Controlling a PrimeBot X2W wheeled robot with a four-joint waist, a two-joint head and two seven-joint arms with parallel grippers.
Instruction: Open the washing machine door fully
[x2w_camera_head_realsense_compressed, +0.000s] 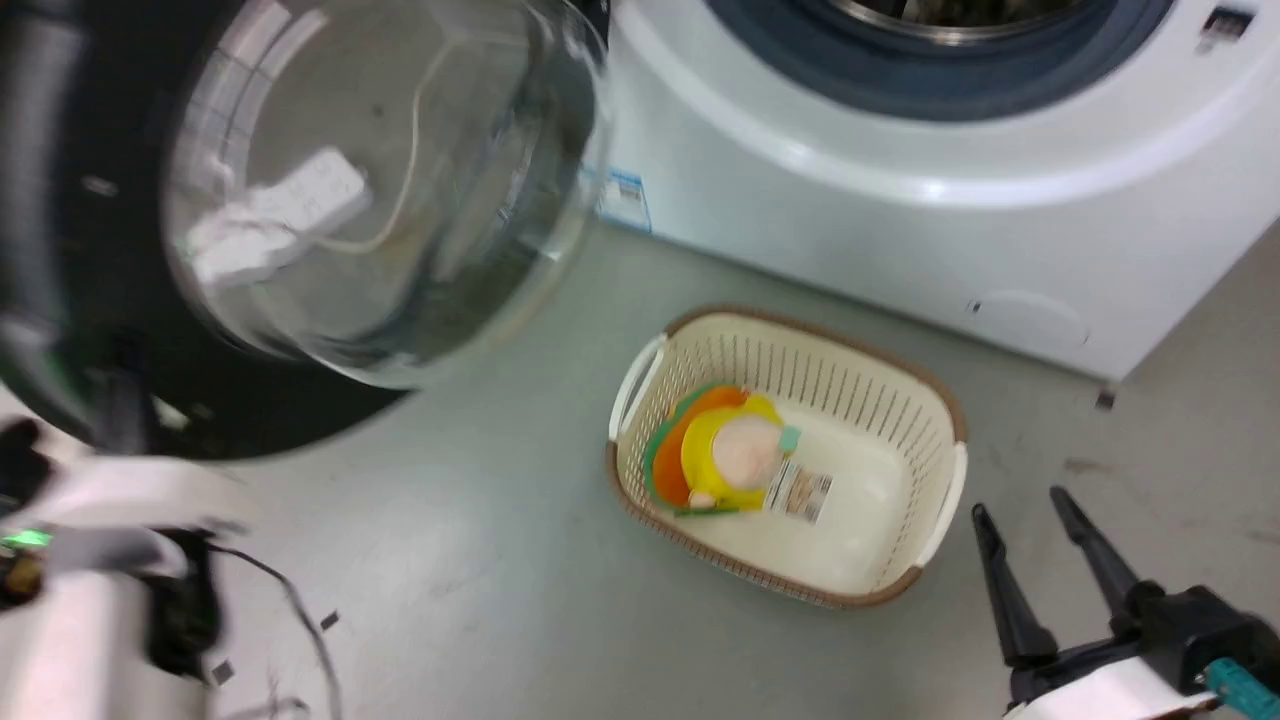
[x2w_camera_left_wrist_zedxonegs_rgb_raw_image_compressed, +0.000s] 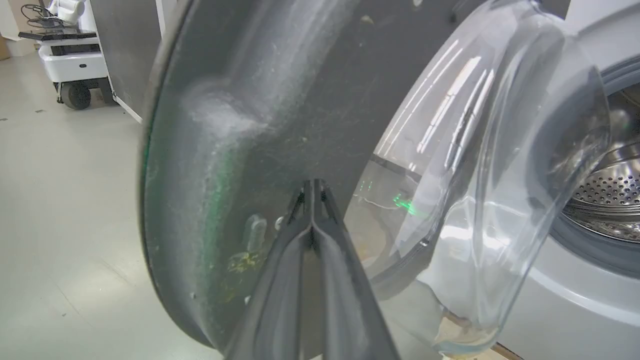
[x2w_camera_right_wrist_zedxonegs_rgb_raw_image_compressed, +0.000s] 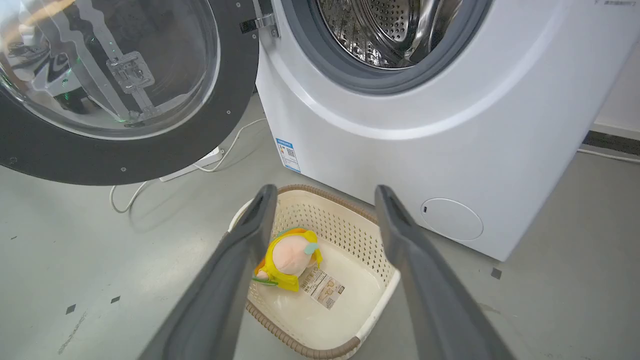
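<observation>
One washing machine door (x2w_camera_right_wrist_zedxonegs_rgb_raw_image_compressed: 125, 165), standing well open to the left of the washing machine (x2w_camera_right_wrist_zedxonegs_rgb_raw_image_compressed: 380, 150) drum mouth; left gripper (x2w_camera_left_wrist_zedxonegs_rgb_raw_image_compressed: 312, 187) fingers pressed together at its dark inner frame, right gripper (x2w_camera_head_realsense_compressed: 1020, 502) spread wide and empty near the basket (x2w_camera_head_realsense_compressed: 935, 400); risk: closed tips skid across the slick frame onto the glass bowl, door stopping short of full.

washing machine door (x2w_camera_right_wrist_zedxonegs_rgb_raw_image_compressed: 150, 160): clear glossy glass bowl, dark plastic frame, inner face dusty and scuffed | washing machine (x2w_camera_right_wrist_zedxonegs_rgb_raw_image_compressed: 400, 160): white smooth glossy shell | drum (x2w_camera_right_wrist_zedxonegs_rgb_raw_image_compressed: 380, 30): shiny perforated steel | gasket (x2w_camera_right_wrist_zedxonegs_rgb_raw_image_compressed: 320, 65): grey matt rubber | laundry basket (x2w_camera_head_realsense_compressed: 850, 375): cream slotted plastic | plush toy (x2w_camera_right_wrist_zedxonegs_rgb_raw_image_compressed: 290, 257): soft cloth | floor (x2w_camera_right_wrist_zedxonegs_rgb_raw_image_compressed: 100, 260): grey, smooth, slight sheen | right claw (x2w_camera_right_wrist_zedxonegs_rgb_raw_image_compressed: 325, 189): dark, matt
</observation>
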